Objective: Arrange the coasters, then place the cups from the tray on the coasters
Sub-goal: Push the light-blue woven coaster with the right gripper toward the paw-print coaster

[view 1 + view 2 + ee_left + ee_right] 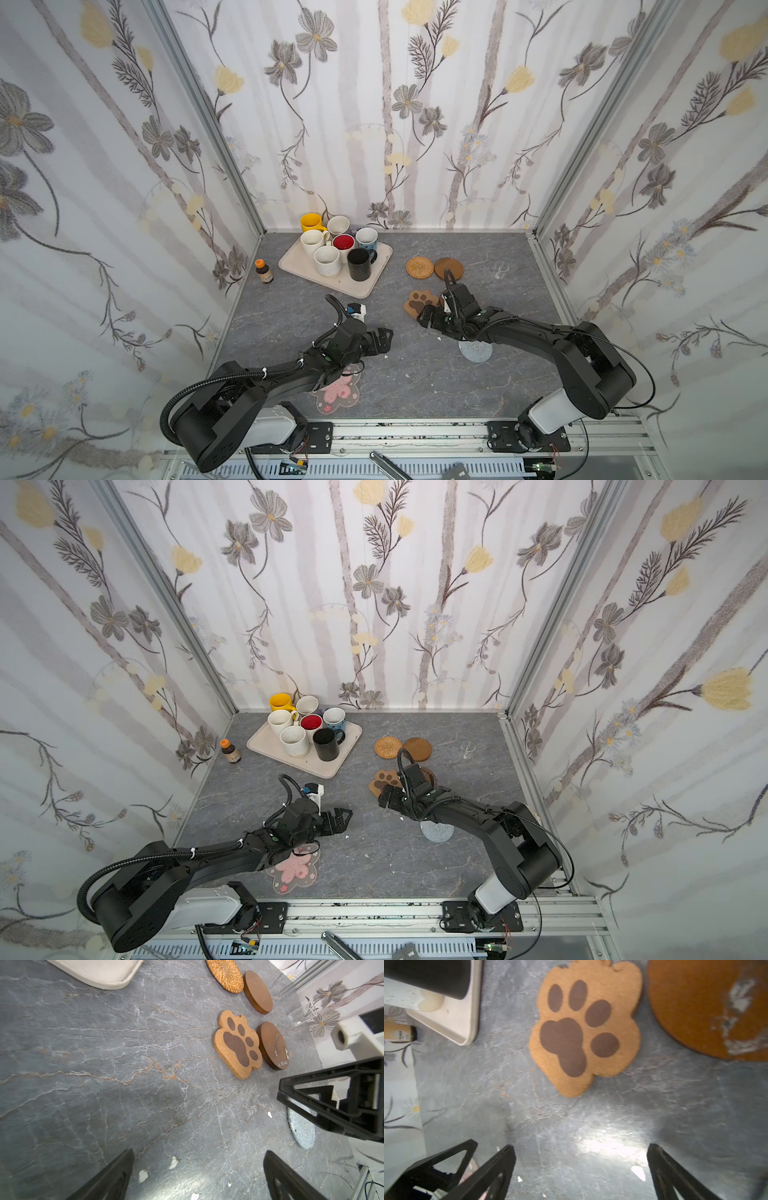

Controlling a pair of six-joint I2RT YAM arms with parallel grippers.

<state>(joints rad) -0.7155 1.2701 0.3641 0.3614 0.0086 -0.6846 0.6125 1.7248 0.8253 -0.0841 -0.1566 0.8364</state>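
We're hovering both arms low over the desk (415, 386). Our left fingers (110, 1180) are spread wide, holding nothing; right fingers (501, 1162) the same, just short of the paw coaster (420, 302). All seven cups (343, 243) sit on the tray (297, 266), far left. The rattan coaster (419, 267) and a wooden round (449, 269) lie side by side right of it, the second wooden round (272, 1045) just beside the paw. The blossom coaster (336, 395) is half under our left arm, the knit coaster (476, 352) half under the right.

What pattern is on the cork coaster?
A dark brown paw print on the cork coaster, clearest in the right wrist view.
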